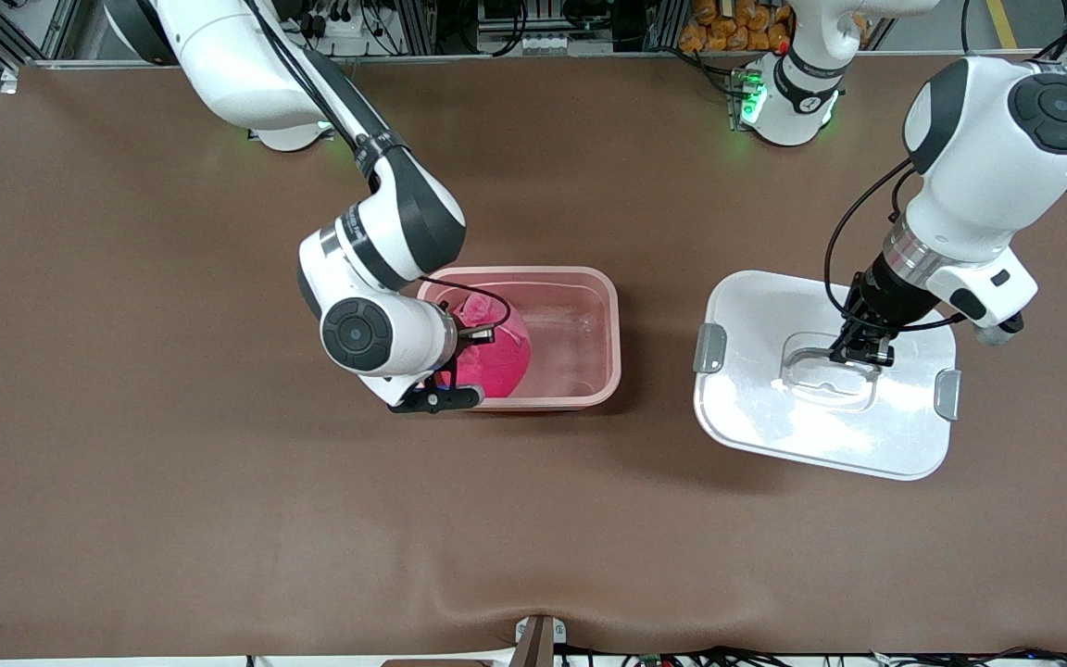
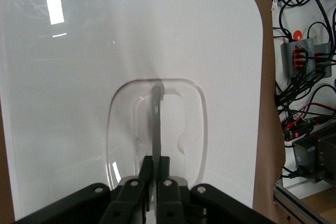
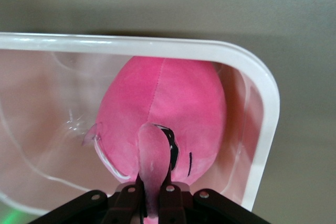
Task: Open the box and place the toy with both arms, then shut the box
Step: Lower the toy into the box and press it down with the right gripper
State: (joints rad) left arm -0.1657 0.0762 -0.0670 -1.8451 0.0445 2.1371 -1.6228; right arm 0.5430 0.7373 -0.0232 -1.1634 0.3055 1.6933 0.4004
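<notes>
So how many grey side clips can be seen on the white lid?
2: one grey clip on the white plastic lid's edge toward the pink tub, one grey clip on its edge toward the left arm's end.

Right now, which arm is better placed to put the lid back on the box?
Left. Its gripper is shut on the lid's handle. The right gripper grips the toy's ear inside the box.

place: robotics lab; evidence: aluminium framing (image 1: 422,23); cable bundles (image 2: 310,51)
</notes>
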